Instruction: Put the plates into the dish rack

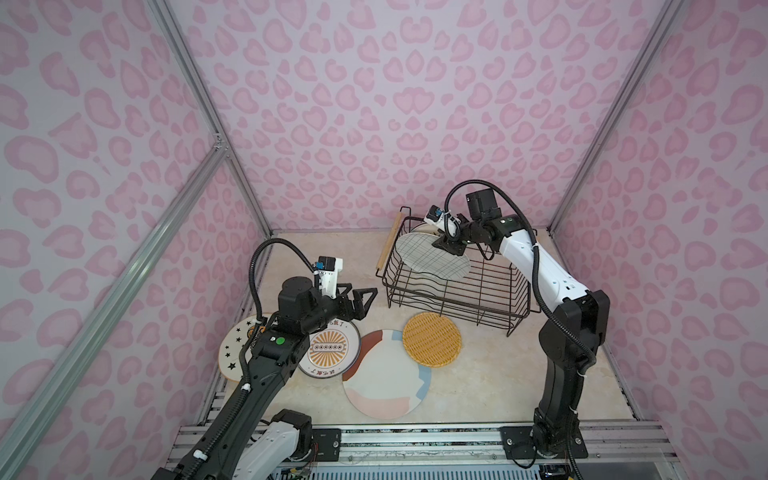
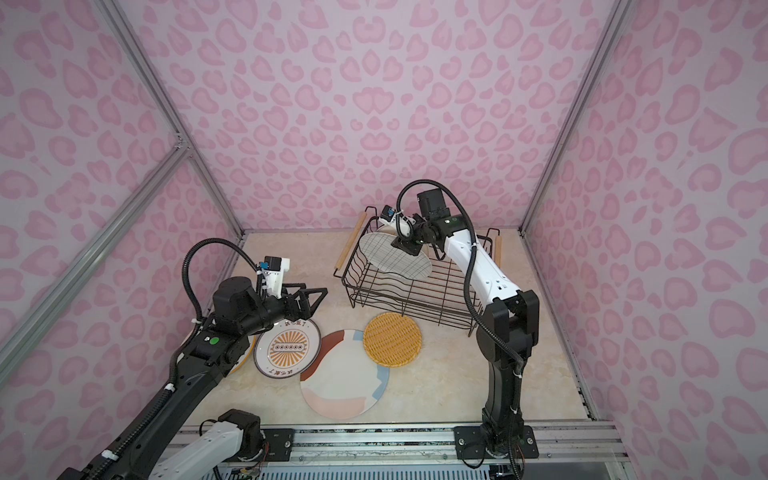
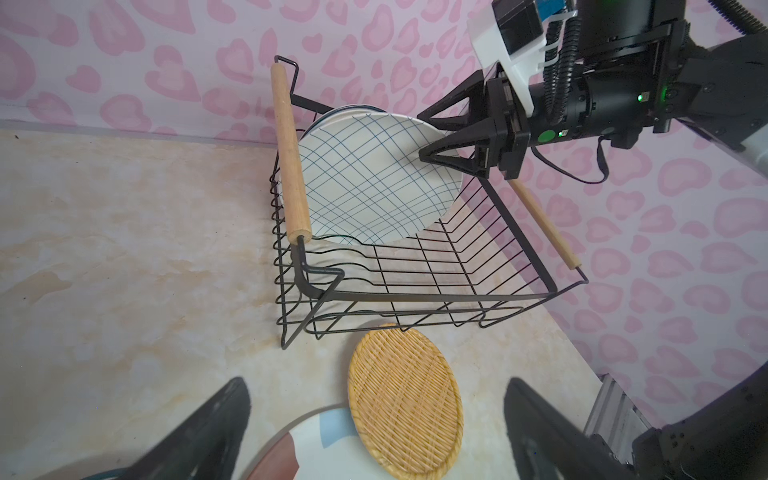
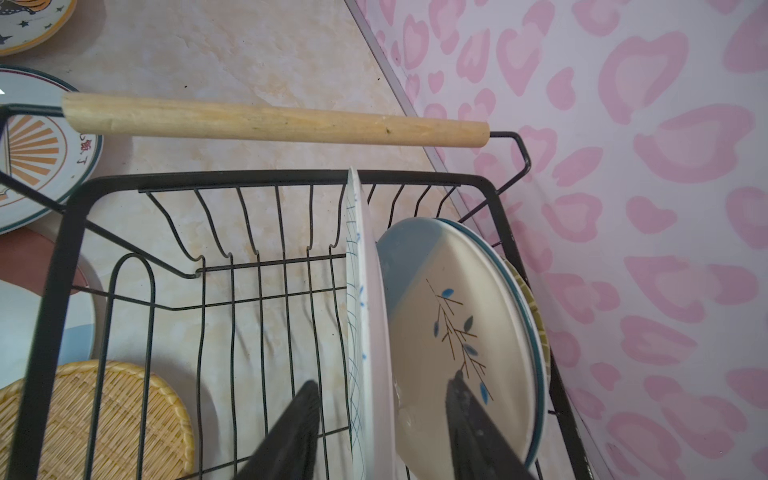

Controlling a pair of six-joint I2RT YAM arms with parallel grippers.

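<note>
While grid plate [image 1: 432, 257] stands slotted at the dish rack's [image 4: 249, 176] eleven o'clock, right gripper [image 4: 384, 378] straddles it, jaws apart, seemingly mid-release; left gripper [image 3: 374, 388] gapes empty; next, likely: lift clear, fetch woven plate [image 1: 432, 340] at rack's six o'clock.

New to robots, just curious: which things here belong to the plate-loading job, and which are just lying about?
Job: black wire dish rack; white grid-lined plate and blue-cream branch plate inside it; orange woven plate, pastel-patched plate, sunburst plate, star plate outside.
Lying about: nothing loose; only marbled tabletop, pink walls.

pink-spotted walls [image 1: 374, 104], beige marbled tabletop [image 1: 478, 374], aluminium rail [image 1: 415, 434]
</note>
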